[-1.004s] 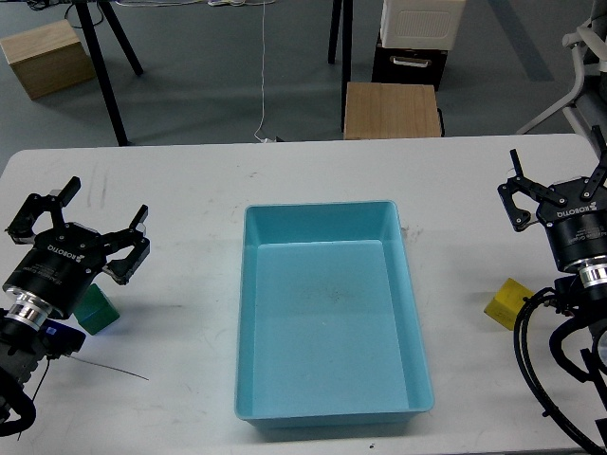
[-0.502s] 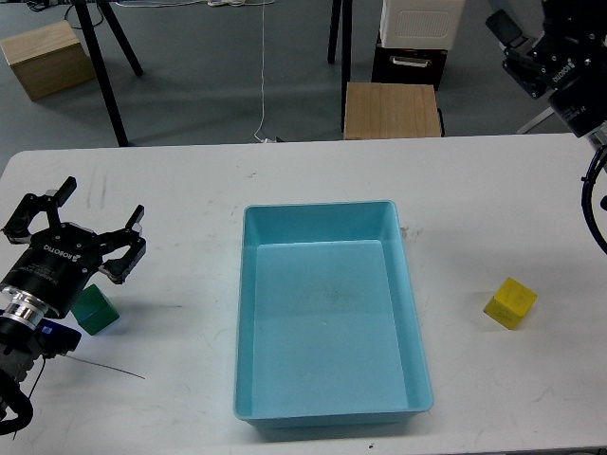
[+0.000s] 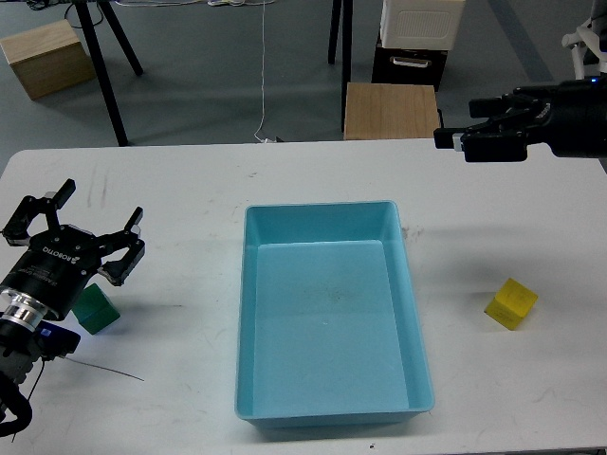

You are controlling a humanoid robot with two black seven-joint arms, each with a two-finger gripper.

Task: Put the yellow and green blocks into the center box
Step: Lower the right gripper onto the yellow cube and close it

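Note:
The green block (image 3: 95,311) lies on the white table (image 3: 190,180) at the left, just below my left gripper (image 3: 81,226), which is open and empty above it. The yellow block (image 3: 512,303) lies alone on the table at the right. The empty light-blue box (image 3: 318,207) stands in the middle. My right gripper (image 3: 460,125) points left, high over the table's far right edge, well away from the yellow block. Its fingers stand apart and hold nothing.
Beyond the table's far edge stand a wooden stool (image 3: 392,110), a black and white case (image 3: 413,47), black stand legs (image 3: 104,66) and a wooden box (image 3: 45,57). A thin black wire (image 3: 109,372) lies near the left arm.
My right arm rose from beside the yellow block, swung up out of the way, and now reaches in sideways at the upper right. The left gripper and both blocks have stayed put.

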